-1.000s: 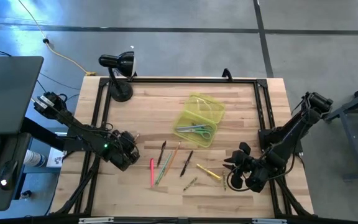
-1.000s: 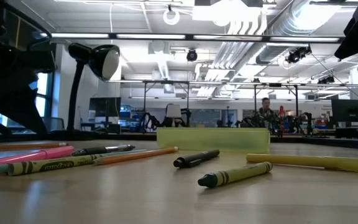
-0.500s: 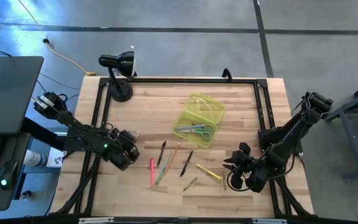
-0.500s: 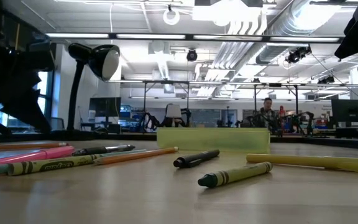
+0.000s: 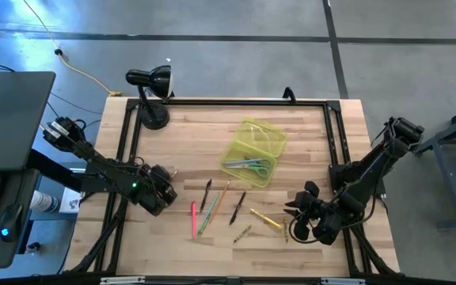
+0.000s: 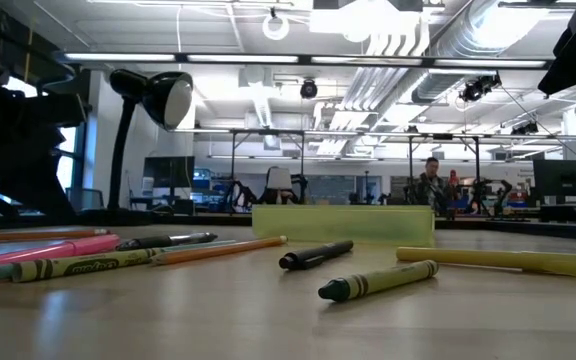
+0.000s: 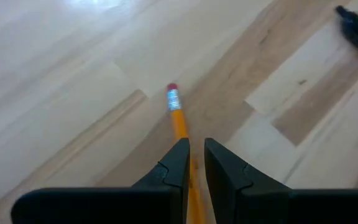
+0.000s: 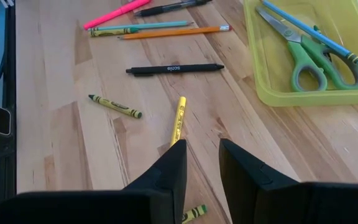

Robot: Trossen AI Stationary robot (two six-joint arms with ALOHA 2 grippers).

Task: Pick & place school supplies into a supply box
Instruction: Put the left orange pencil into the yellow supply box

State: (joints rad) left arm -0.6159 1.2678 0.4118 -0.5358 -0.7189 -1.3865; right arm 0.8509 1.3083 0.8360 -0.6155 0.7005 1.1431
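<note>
The supply box [image 5: 253,152], a yellow-green tray, stands open near the table's middle with green-handled scissors [image 8: 316,63] and a blue pencil inside. On the wood nearer the front lie a pink marker [image 5: 194,219], an orange pencil [image 5: 221,200], two black pens [image 8: 174,69], a yellow pen [image 8: 178,120] and a green crayon [image 6: 377,280]. At the table's left edge my left gripper [image 7: 195,146] is part open over another orange pencil [image 7: 178,115]. My right gripper [image 8: 202,149] hangs open at the front right, just short of the yellow pen. My left gripper hovers over the orange pencil's shaft [image 7: 181,129] without gripping it. The fingers slant downward and point along the pencil. The eraser end [image 7: 172,93] sticks out ahead of the fingertips, on the wood.
A black desk lamp [image 5: 152,93] stands at the far left corner. A dark frame [image 5: 332,134] runs along the table's far, left and right sides. A short crayon bit [image 8: 194,213] lies under my right gripper. Bare wood shows between the box and the lamp.
</note>
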